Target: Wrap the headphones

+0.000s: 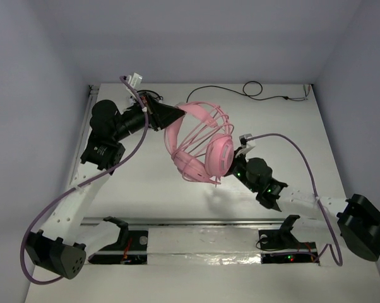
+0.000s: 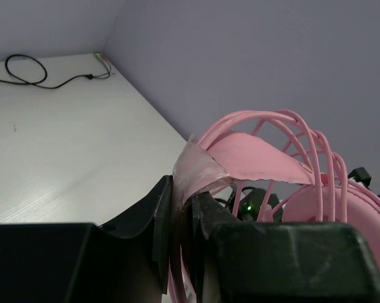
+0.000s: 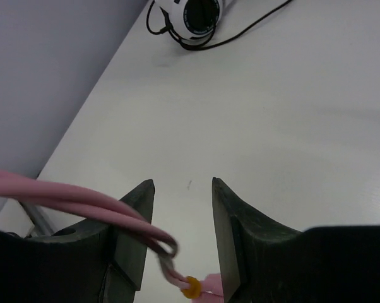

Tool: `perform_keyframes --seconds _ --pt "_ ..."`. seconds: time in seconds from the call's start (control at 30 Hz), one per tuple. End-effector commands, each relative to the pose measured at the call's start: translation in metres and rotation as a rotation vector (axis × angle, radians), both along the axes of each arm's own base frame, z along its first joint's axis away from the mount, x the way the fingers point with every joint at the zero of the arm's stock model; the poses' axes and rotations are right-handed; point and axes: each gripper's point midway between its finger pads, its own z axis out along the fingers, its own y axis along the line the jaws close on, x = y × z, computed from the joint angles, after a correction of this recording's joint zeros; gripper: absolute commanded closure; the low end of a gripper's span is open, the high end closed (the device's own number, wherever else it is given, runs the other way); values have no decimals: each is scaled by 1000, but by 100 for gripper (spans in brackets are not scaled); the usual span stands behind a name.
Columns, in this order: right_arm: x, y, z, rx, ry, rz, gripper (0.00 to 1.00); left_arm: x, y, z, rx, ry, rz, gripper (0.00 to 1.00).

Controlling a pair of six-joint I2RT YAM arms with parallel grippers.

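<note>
From above, the pink headphones (image 1: pixel 199 142) hang over the desk (image 1: pixel 146 189), held up at the headband by the left end effector (image 1: pixel 166 117). The left wrist view shows its fingers (image 2: pixel 160 214) clenched on the headband (image 2: pixel 253 154), a grip best kept firm and steady. In the right wrist view the right end effector (image 3: pixel 182 186) stands released, the cable (image 3: pixel 70 197) draped loose between its jaws. I judge the plug end (image 3: pixel 190 288) needs tucking under a turn; no writing is legible.
</note>
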Motion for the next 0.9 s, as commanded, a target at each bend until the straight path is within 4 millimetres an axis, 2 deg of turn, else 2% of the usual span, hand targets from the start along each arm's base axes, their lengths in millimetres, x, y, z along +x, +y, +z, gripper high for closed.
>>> perform_keyframes --seconds 0.0,0.17,0.33,0.47,0.53,0.63,0.87 --pt "1 -4 11 138 -9 -35 53 -17 9 80 -166 -146 4 100" --pt "-4 -5 1 154 10 -21 52 -21 8 89 -193 -157 -14 100" --pt "-8 0 -2 157 33 4 54 -17 8 88 -194 -141 -6 100" --pt "-17 -7 -9 178 80 4 51 -12 8 88 -194 -135 14 100" --pt "-22 -12 -4 194 75 3 48 -9 7 86 -193 -126 14 100" --pt "-25 -19 -11 170 93 -13 45 -5 5 83 -198 -118 7 100" --pt "-27 -24 0 175 70 -16 41 0 4 78 -203 -103 16 100"
